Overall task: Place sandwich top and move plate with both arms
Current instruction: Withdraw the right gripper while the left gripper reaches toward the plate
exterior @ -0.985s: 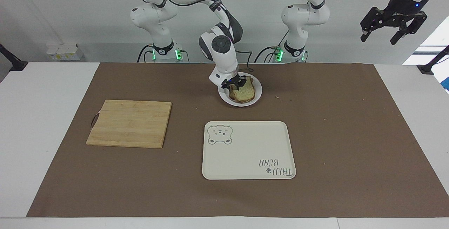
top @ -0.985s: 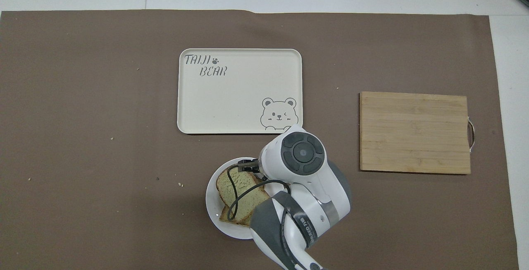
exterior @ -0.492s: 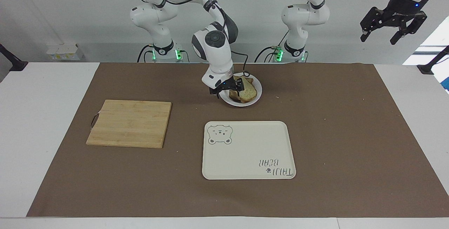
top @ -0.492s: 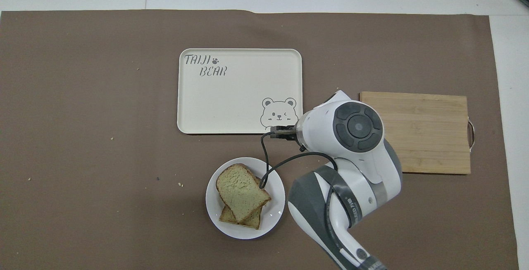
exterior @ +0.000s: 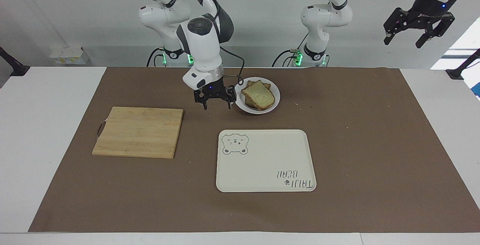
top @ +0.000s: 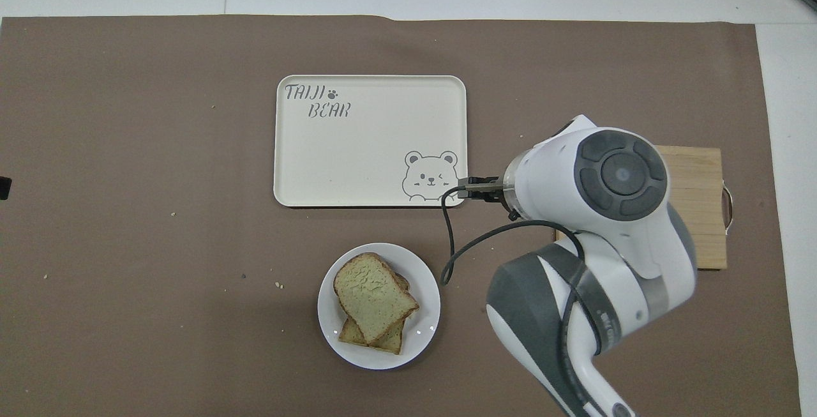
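Since the earlier frame, the right gripper (exterior: 214,101) has left the plate and moved toward the right arm's end of the table; it now hangs over the bare brown mat (exterior: 375,143), between the plate (exterior: 275,95) and the wooden cutting board (exterior: 138,131). Its fingers are spread apart and carry nothing. From above, the white and grey wrist of the right arm (top: 613,181) hides most of the gripper and covers part of the cutting board (top: 702,212).

The sandwich top (exterior: 258,95) lies free on the plate (top: 426,276), touching no gripper. It is a pale yellowish slice (top: 373,297) with a thin brown crust, rounded at one end and plain on its upper face. It rests crooked on another slice under it, whose corners stick out at the edge nearer to the robots. The plate is small, round and white, only a little wider than the bread.

Farther from the robots than the plate lies the cream tray (exterior: 262,170) with a bear drawing, and nothing is on it.

The left gripper (exterior: 418,35) waits high in the air past the left arm's end of the mat, fingers spread, holding nothing.
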You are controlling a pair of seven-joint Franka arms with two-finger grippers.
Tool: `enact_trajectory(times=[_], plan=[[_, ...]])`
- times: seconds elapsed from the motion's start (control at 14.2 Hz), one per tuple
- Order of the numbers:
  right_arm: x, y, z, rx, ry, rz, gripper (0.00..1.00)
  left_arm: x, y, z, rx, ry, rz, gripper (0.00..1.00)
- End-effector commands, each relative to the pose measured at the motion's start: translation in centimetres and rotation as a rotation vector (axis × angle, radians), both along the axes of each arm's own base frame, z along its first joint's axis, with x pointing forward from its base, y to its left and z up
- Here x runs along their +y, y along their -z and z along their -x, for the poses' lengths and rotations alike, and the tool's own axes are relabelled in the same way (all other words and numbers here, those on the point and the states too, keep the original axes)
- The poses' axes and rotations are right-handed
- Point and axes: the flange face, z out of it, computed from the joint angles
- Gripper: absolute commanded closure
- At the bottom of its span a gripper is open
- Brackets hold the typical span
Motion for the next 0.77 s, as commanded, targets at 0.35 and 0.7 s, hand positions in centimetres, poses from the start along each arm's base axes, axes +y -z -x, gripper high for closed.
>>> enact_trajectory(times=[0.35, 0.7], plan=[[-8.8, -9.1, 1.0, -0.02, 0.039, 0.032, 0.0, -3.9, 9.9, 3.6, 0.015, 0.057, 0.012, 0.0], [-13.3, -12.9, 1.0, -0.014, 0.107, 0.038, 0.0, -8.5, 19.1, 4.2, 0.049, 0.059, 0.187, 0.0]])
